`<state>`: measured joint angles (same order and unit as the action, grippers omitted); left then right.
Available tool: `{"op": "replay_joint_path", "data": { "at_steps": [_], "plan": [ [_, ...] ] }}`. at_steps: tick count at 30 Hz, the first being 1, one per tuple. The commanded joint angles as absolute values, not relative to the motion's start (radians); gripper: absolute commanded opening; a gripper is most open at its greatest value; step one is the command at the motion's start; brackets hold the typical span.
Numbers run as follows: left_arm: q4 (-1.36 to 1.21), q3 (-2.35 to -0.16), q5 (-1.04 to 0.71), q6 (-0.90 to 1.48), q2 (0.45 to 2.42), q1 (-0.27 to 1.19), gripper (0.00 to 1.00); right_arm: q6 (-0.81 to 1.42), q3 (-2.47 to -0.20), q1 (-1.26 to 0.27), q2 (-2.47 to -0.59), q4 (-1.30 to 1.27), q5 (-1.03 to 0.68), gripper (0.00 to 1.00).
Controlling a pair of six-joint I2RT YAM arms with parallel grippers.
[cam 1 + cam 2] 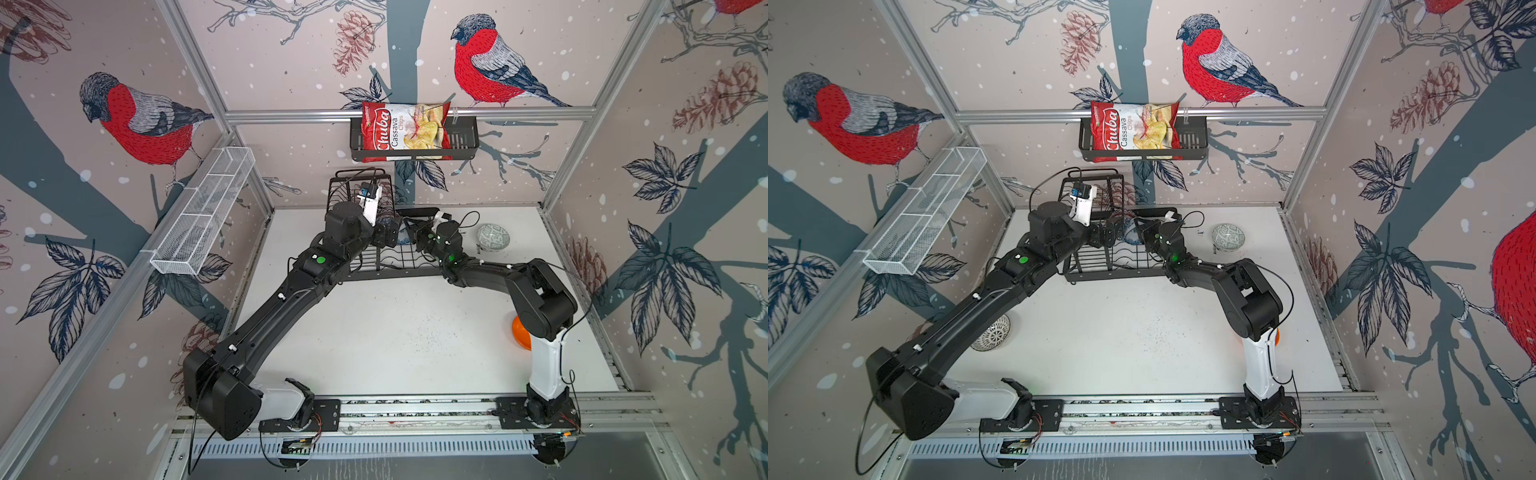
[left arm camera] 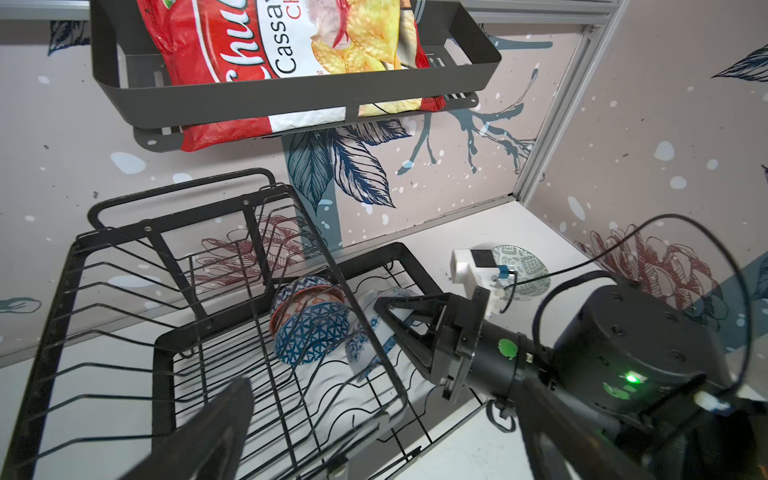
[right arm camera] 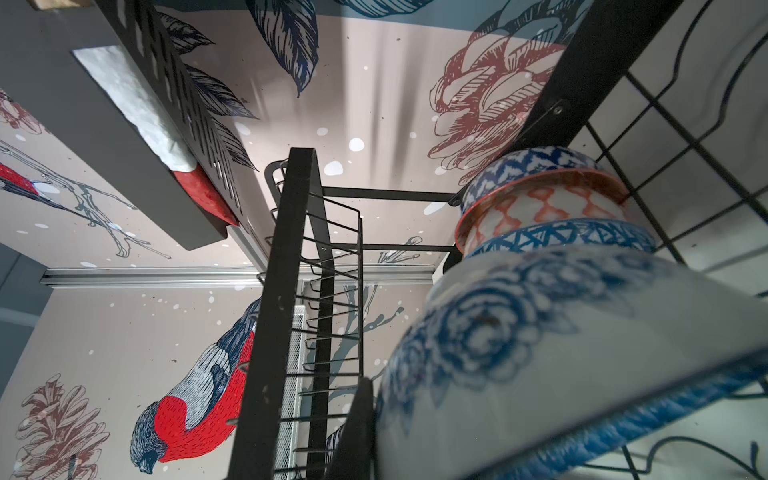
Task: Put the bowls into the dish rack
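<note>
The right gripper (image 2: 380,305) reaches into the dish rack (image 1: 390,273) from the right side. Its fingers are pressed together on the rim of the floral bowl (image 3: 540,353). This bowl is tilted on its side over the wavy wires of the lower part of the rack. Just beside it, deeper in the rack, the blue geometric bowl (image 2: 311,338) lies on its side with the salmon bowl (image 3: 544,208) behind it. Behind these two there is one more blue pattern, but I cannot tell if it is a separate bowl. I also cannot tell if the floral bowl touches the blue geometric one.

The left gripper (image 1: 1111,235) hovers over the left part of the rack. Its fingers are spread wide and grasp nothing.

Three bowls stand outside the rack, on the table (image 1: 395,332):
- The grey-green bowl (image 1: 493,237) is upright, to the right of the rack and near the back wall.
- The orange bowl (image 1: 521,334) is at the right side (mostly hidden behind the right arm).
- The white bowl (image 1: 992,332) with dark rays is at the left side, partly under the left arm.

On the back wall a black basket (image 1: 461,143) holds a chips bag (image 1: 405,126).
</note>
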<state>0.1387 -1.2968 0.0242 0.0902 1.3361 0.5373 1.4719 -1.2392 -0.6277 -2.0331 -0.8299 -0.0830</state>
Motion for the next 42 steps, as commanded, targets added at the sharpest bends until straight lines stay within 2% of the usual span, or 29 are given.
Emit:
{"op": "replay_joint_path", "data": {
  "at_steps": [1,32,42],
  "plan": [
    [0.123,-1.3,-0.001,0.115,1.339,0.529,0.98,1.491,-1.273,-0.633,-2.06,-0.903,-0.086,0.0],
    [0.114,-1.306,-0.092,0.175,1.346,0.449,0.98,1.572,-1.566,-0.686,-2.347,-0.893,-0.084,0.0],
    [0.11,-1.305,-0.104,0.182,1.346,0.436,0.98,1.605,-1.571,-0.693,-2.39,-0.904,-0.085,0.0]
  ]
}}
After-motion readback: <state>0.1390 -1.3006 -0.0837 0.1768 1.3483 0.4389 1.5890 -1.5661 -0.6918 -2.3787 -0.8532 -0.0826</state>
